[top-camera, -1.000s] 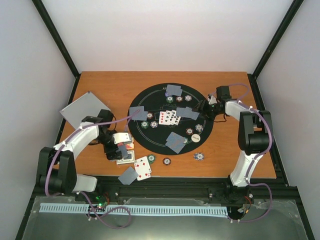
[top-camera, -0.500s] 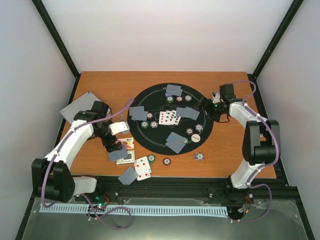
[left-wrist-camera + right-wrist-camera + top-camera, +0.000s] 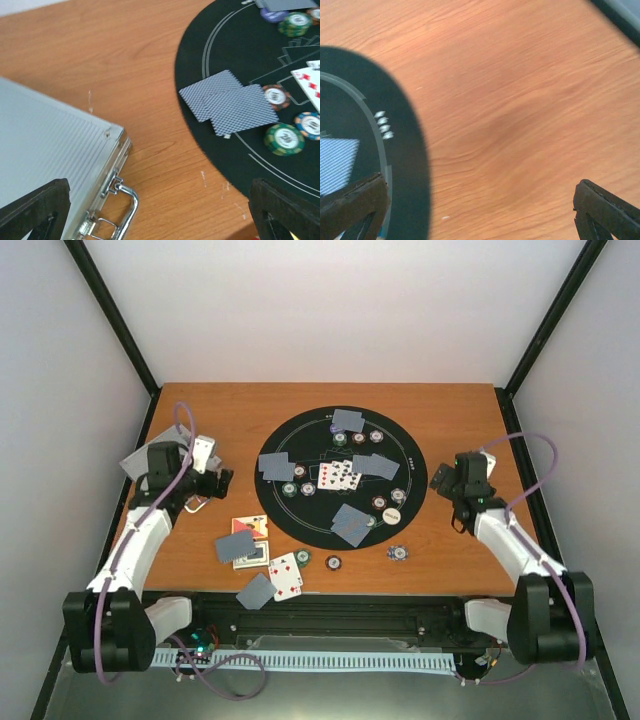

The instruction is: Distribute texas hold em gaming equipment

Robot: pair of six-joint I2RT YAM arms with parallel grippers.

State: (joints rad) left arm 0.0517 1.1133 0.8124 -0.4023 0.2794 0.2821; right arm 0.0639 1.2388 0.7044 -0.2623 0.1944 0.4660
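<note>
Here, both arms hang over the wooden table (image 3: 230, 410) with fingers spread wide and nothing between them. The left gripper (image 3: 220, 480) is near the table's left edge, just beside the silver case (image 3: 45, 145) at the far-left corner. The right gripper (image 3: 440, 481) is above bare wood between the round black mat (image 3: 305, 520) and the right edge. Most of the Texas hold 'em gear lies on the mat at the table's middle. A fan of face-up cards (image 3: 338, 476) sits at the mat's centre, four pairs of grey-backed cards (image 3: 273, 465) are spaced around it nearer the rim, striped chips (image 3: 289, 489) are dotted between them, and a white dealer button (image 3: 391, 515) lies toward the mat's near-right edge. Other pieces lie off the mat toward the table's near edge. A single grey card (image 3: 235, 545) overlaps picture cards beside the mat's near-left rim, red-pip cards (image 3: 286, 575) touch another grey back at the near edge, and a green chip (image 3: 302, 558), a brown chip (image 3: 332, 563) and a blue-white chip (image 3: 398, 553) lie in a loose row just outside the mat.
</note>
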